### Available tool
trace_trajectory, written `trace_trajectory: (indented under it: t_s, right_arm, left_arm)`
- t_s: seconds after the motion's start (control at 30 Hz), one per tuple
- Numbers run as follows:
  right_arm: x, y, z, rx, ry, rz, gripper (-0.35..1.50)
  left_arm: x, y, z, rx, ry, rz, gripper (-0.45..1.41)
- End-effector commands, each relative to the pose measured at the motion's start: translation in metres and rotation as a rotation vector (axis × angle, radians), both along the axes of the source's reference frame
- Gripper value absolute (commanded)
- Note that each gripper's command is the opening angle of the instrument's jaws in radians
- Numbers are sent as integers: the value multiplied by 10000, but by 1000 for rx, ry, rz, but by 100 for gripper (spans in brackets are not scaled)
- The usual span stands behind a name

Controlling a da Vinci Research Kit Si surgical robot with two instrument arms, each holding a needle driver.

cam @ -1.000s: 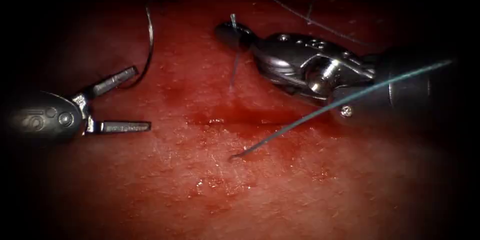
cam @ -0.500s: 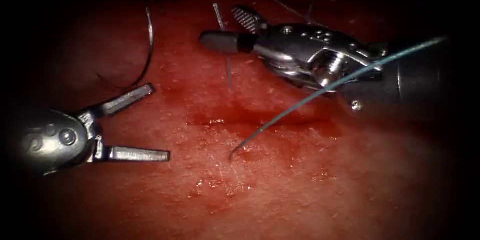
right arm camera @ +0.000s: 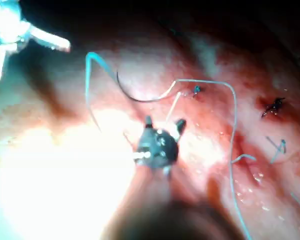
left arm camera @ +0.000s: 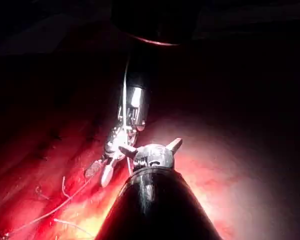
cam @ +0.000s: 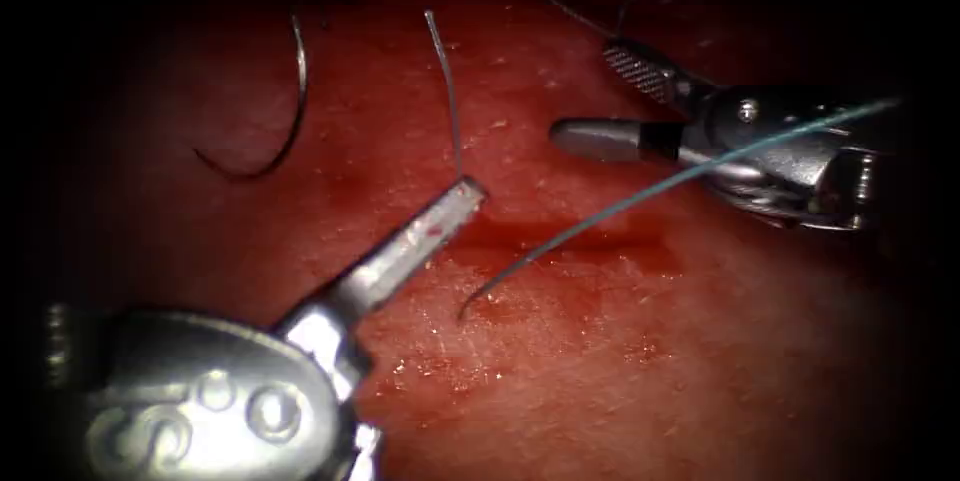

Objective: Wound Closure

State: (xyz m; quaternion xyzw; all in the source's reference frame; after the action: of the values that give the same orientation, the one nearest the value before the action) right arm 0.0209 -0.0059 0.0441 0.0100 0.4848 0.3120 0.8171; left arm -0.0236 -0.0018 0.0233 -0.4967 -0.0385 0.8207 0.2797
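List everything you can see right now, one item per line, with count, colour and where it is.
tissue: one, red, across the endoscope view.
cut: one, dark red line, centre.
red fluid: one patch, glossy, at the cut's left end.
needle: one, dark, curved, lying free on the tissue left of the cut; held by neither tool.
long thread: one, teal, from the tissue across the right tool.
short thread end: one, grey, rising above the cut.
left tool: one, silver, jaws open, one tip at the short thread end's base, holding nothing.
right tool: one, silver, jaws open, holding nothing.

Left tool (cam: 440,216) perhaps edge-cropped
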Motion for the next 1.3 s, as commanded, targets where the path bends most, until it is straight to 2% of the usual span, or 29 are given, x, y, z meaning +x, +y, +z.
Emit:
trace_trajectory:
  t_s: [0.03,0.17,0.3,0.57,0.8,0.83,0.9,0.93,1.3]
  right_arm:
    - [-3,-16,11,8,-14,-17,130]
    - [-10,-34,29,6,-36,-43,130]
    - [-11,-48,43,26,-51,-48,130]
    - [-7,-46,46,25,-59,-43,128]
    - [-4,-47,47,24,-60,-41,128]
    - [-5,-48,47,24,-60,-41,128]
    - [-5,-48,47,24,-60,-42,128]
    - [-5,-48,47,23,-60,-42,126]
    - [-1,-48,49,27,-60,-36,126]
  left_arm:
    - [-8,7,3,2,5,-5,96]
    - [-18,19,7,14,24,-4,96]
    - [-31,23,15,36,88,16,96]
    - [-61,29,20,66,130,39,94]
    - [-88,40,23,24,147,67,73]
    - [-90,41,24,24,147,66,68]
    - [-87,41,24,13,140,64,37]
    - [-85,41,23,11,135,61,29]
    - [-67,45,11,-13,114,49,29]
